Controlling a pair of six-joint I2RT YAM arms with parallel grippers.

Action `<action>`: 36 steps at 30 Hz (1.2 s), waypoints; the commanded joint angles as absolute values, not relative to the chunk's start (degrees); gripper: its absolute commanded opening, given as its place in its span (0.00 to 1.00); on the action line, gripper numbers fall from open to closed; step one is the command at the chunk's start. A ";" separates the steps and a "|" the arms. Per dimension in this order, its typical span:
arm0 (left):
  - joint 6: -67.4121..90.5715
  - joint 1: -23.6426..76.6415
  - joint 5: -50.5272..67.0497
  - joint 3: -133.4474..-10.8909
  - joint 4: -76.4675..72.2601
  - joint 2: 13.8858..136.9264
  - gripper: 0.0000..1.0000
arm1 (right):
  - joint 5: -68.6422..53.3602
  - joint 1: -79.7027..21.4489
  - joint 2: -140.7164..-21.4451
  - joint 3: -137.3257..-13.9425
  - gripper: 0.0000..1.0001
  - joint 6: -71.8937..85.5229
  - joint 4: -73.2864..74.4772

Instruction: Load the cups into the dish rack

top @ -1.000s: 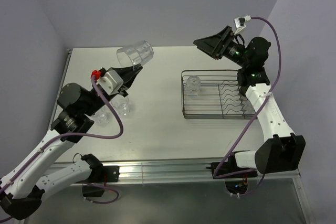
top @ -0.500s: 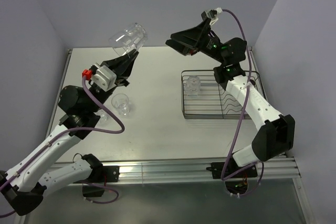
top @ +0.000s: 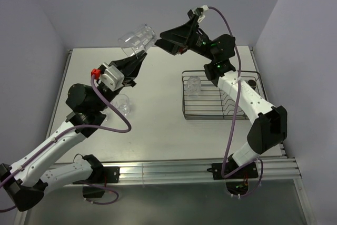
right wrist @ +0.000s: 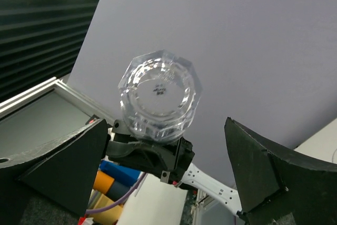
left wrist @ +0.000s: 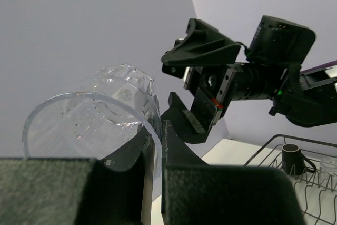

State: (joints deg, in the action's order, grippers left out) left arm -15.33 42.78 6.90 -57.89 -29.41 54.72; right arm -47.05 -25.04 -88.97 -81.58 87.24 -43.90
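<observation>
Writing: a small dark mark sits at the centre of the held tumbler's [right wrist: 159,94] base, too small to read.
Held tumbler: clear and faceted, it hangs in the air over the 12 o'clock edge of the table [top: 158,135]. It is tilted, with its base toward 2 o'clock in the top view.
Left gripper [top: 136,60]: its fingers are pressed nearly together, pinching the glass wall at the rim, one inside the mouth and one outside.
Right gripper [top: 166,39]: its fingers are spread wide and face the tumbler's base from 3 o'clock, apart from the glass.
Dish rack [top: 210,118]: it stands at the table's 3 o'clock. A racked tumbler [top: 194,85] is in its 10 o'clock corner and a dark mug [left wrist: 292,157] is near its 2 o'clock corner.
Loose tumbler [top: 122,105]: it stands upright on the table toward 9 o'clock, just beside the left arm.
Hidden: the right arm covers part of the mug in the top view. The left wrist view cuts the rack off at its frame edge.
</observation>
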 commanded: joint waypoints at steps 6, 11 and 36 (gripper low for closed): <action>-16.52 44.91 10.19 -59.68 -33.75 54.58 0.00 | -47.28 -27.42 -90.26 -86.39 1.00 87.89 -49.04; -15.65 45.44 9.76 -59.76 -33.22 54.75 0.00 | -47.90 -28.74 -90.44 -87.27 1.00 87.89 -52.21; -13.36 46.05 12.83 -59.24 -31.20 54.58 0.00 | -48.16 -29.18 -90.88 -87.10 0.77 87.10 -52.29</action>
State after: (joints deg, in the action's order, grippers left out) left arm -14.24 45.60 11.77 -57.89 -28.82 54.98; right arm -47.72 -28.64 -91.13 -84.44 87.50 -48.47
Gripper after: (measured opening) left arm 0.117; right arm 0.791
